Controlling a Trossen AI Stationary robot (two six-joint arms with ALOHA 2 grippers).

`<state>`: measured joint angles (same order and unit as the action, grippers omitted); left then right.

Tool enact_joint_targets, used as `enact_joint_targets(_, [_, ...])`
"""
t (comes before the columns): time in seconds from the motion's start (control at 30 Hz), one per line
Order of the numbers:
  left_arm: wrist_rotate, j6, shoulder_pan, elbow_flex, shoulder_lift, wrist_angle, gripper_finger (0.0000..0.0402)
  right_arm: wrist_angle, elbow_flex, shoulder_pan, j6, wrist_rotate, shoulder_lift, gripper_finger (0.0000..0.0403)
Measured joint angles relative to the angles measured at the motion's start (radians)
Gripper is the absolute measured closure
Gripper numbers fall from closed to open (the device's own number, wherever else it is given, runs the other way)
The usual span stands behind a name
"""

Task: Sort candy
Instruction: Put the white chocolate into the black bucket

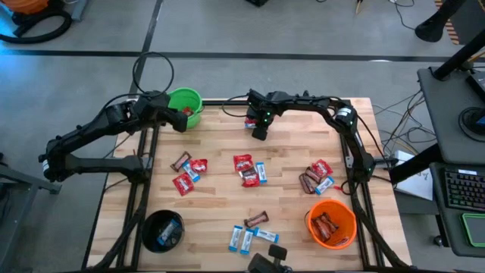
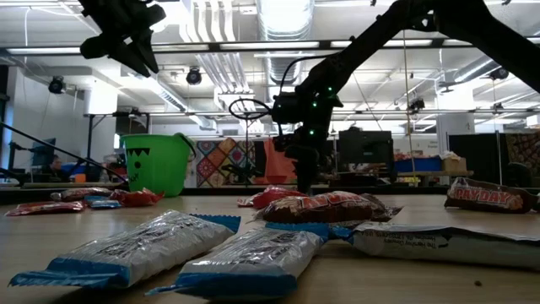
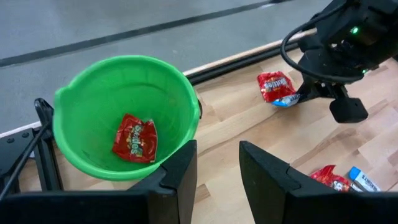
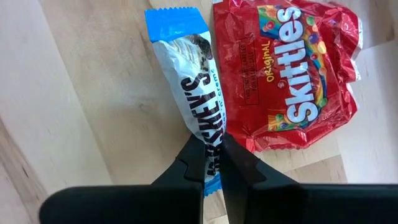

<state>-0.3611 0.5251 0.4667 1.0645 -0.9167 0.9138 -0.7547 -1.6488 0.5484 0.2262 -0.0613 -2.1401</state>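
A blue-and-white candy packet (image 4: pixel 196 87) lies on the wooden table beside a red packet (image 4: pixel 292 74), at the far middle of the table (image 1: pixel 250 120). My right gripper (image 4: pixel 213 148) stands over it, pointing steeply down, shut on the packet. My left gripper (image 3: pixel 217 155) hangs open and empty at the rim of the green bucket (image 3: pixel 124 65) at the far left (image 1: pixel 185 102). One red packet (image 3: pixel 135 138) lies on that bucket's floor. My right gripper pinches the blue-and-white packet between its two fingers near one end (image 4: pixel 210 163), just short of the blue end seam. The fingers come from above, pointing steeply down, and lie across the packet, which is squeezed narrow there. The rest of the packet lies flat on the table.
Clusters of candy lie at mid table (image 1: pixel 189 171) (image 1: pixel 248 168) (image 1: pixel 317 176) and near the front edge (image 1: pixel 250 231). A black bucket (image 1: pixel 163 230) stands front left with blue-and-white packets, an orange bucket (image 1: pixel 331 222) front right with brown bars.
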Motion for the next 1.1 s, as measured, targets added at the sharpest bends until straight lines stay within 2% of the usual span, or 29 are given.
enact_joint_targets(0.2, [0.039,-0.019,0.0,-0.012,-0.103,-0.012,0.0299,0.001,0.002,0.0,-0.009,0.0,0.017,0.039])
enact_joint_targets(0.33, [0.042,-0.072,0.0,-0.013,-0.19,-0.052,0.0299,-0.008,0.002,0.0,-0.019,-0.001,0.02,0.039])
enact_joint_targets(0.43, [0.082,-0.128,0.0,-0.013,-0.25,-0.102,0.0299,-0.026,0.002,0.001,-0.024,-0.024,0.022,0.039])
enact_joint_targets(0.6, [0.092,-0.176,0.0,-0.013,-0.322,-0.102,0.0299,-0.055,0.002,0.001,-0.021,-0.046,0.027,0.039])
enact_joint_targets(0.77, [0.092,-0.176,0.0,-0.013,-0.338,-0.102,0.0299,-0.101,0.006,-0.001,-0.023,-0.052,0.056,0.039])
enact_joint_targets(1.1, [0.147,-0.189,-0.002,-0.013,-0.28,-0.173,0.0299,-0.083,0.004,-0.004,-0.077,-0.054,0.157,0.039])
